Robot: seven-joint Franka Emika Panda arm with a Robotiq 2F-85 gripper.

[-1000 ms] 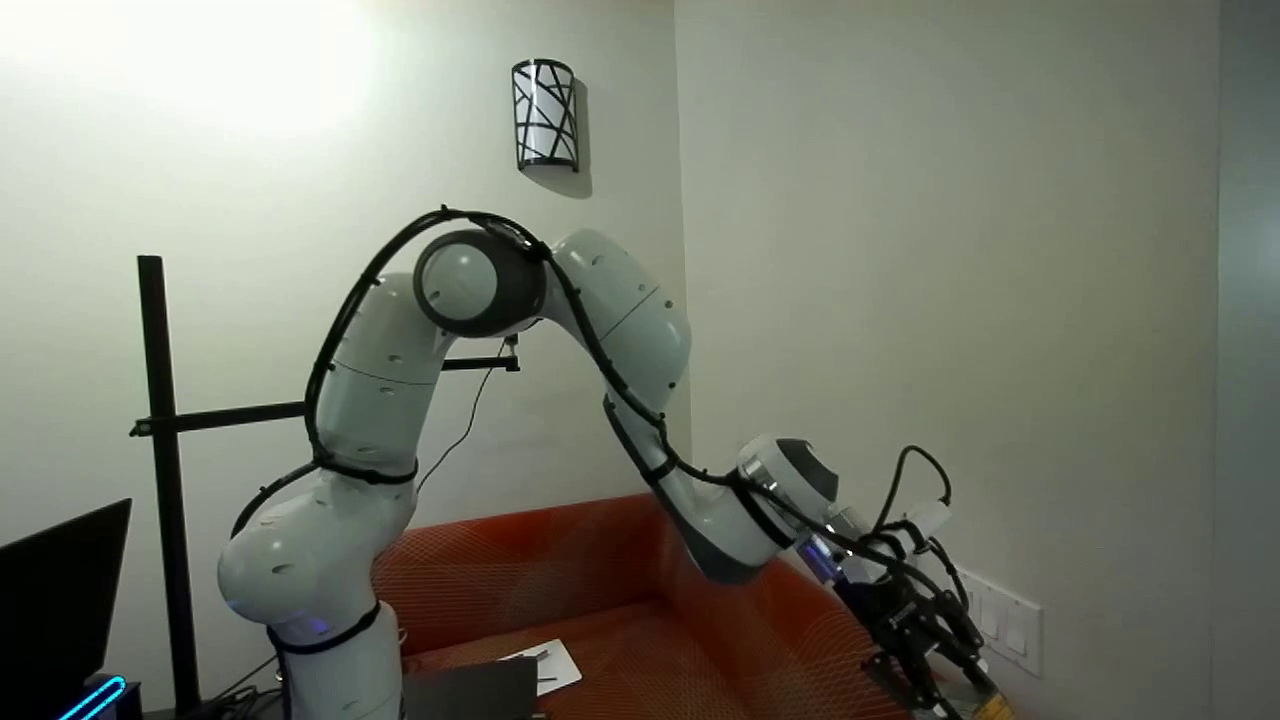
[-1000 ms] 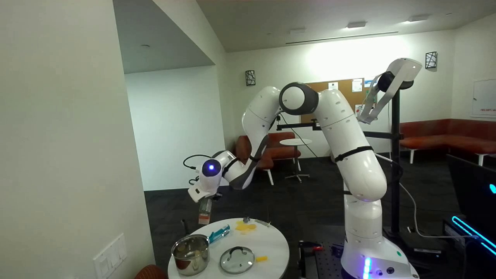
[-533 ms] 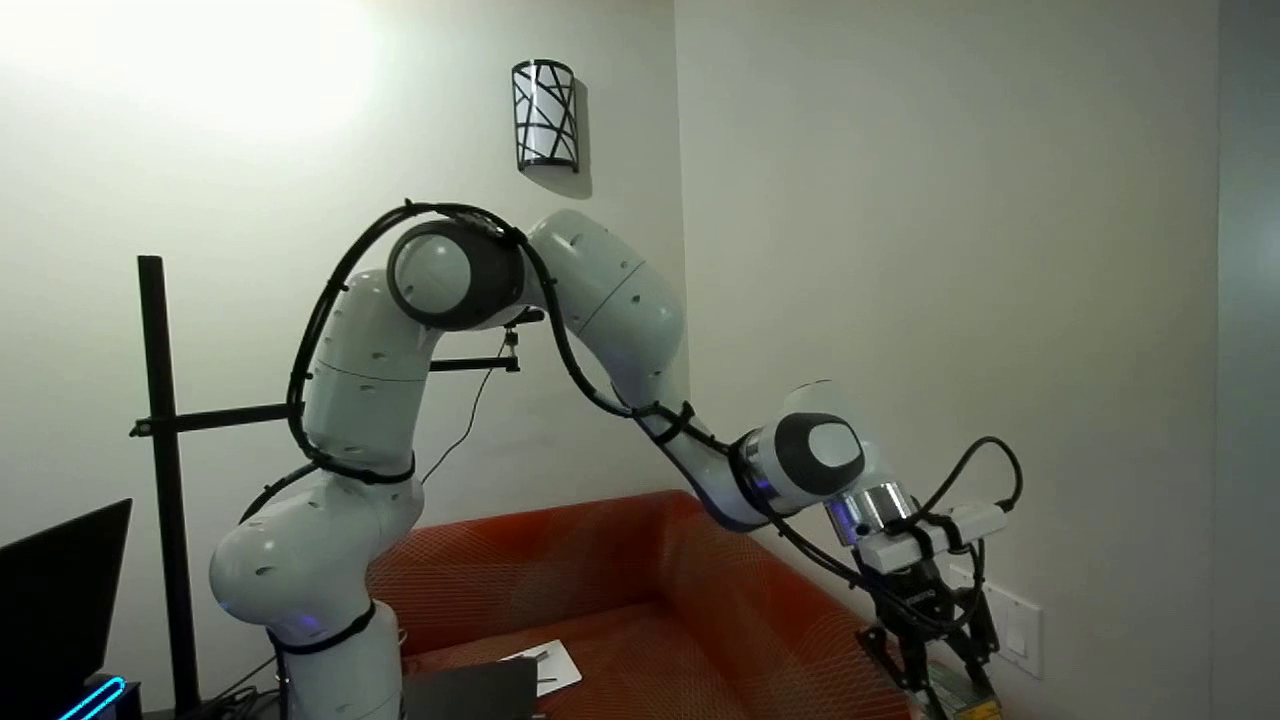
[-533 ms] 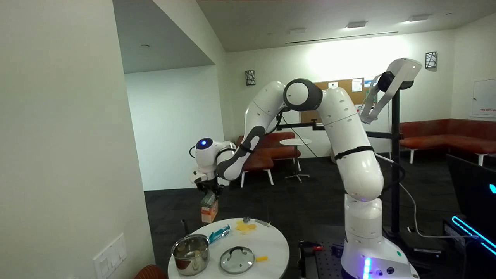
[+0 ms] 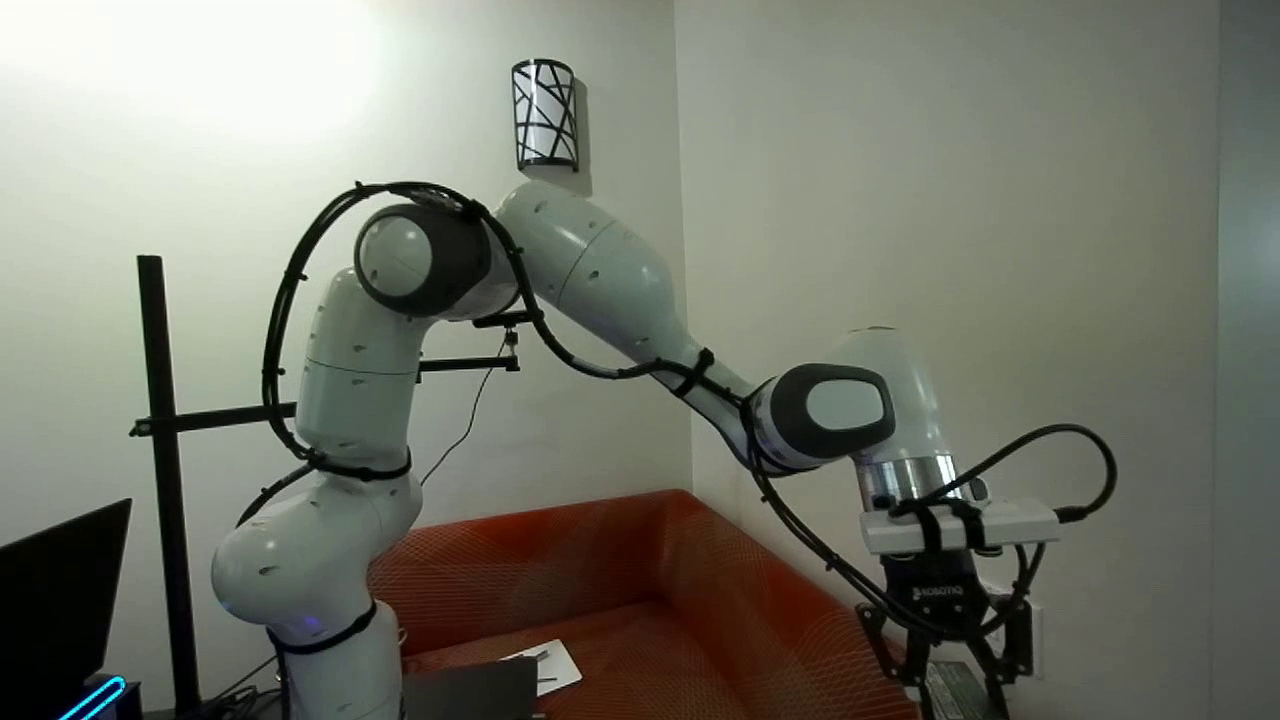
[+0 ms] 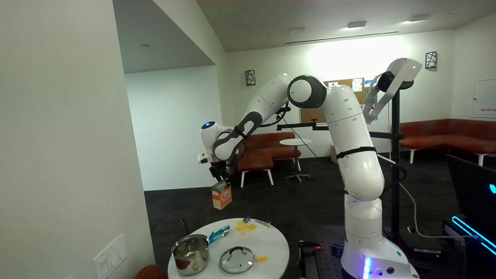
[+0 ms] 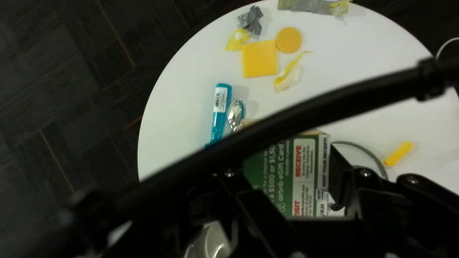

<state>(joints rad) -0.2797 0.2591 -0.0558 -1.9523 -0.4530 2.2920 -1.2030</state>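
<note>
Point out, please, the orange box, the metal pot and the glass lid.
Orange box [image 6: 223, 197], in an exterior view: on its printed side.
Metal pot [image 6: 194, 266], in an exterior view: on its outer wall.
Glass lid [image 6: 237, 262], in an exterior view: on the glass, beside its handle.

1. You are seeing pale walls [image 5: 940, 250] meeting in a corner [image 5: 681, 150] behind a red-orange booth [image 5: 560, 560].
2. Above it, a patterned sconce [image 5: 545, 115] is hanging.
3. In an exterior view, light [image 6: 360, 50] is washing the far wall [image 6: 286, 58] above a corkboard [image 6: 310, 114].
4. Dark carpet [image 6: 321, 193] is running beneath red benches [image 6: 449, 131] and a white pedestal table [image 6: 290, 142].
</note>
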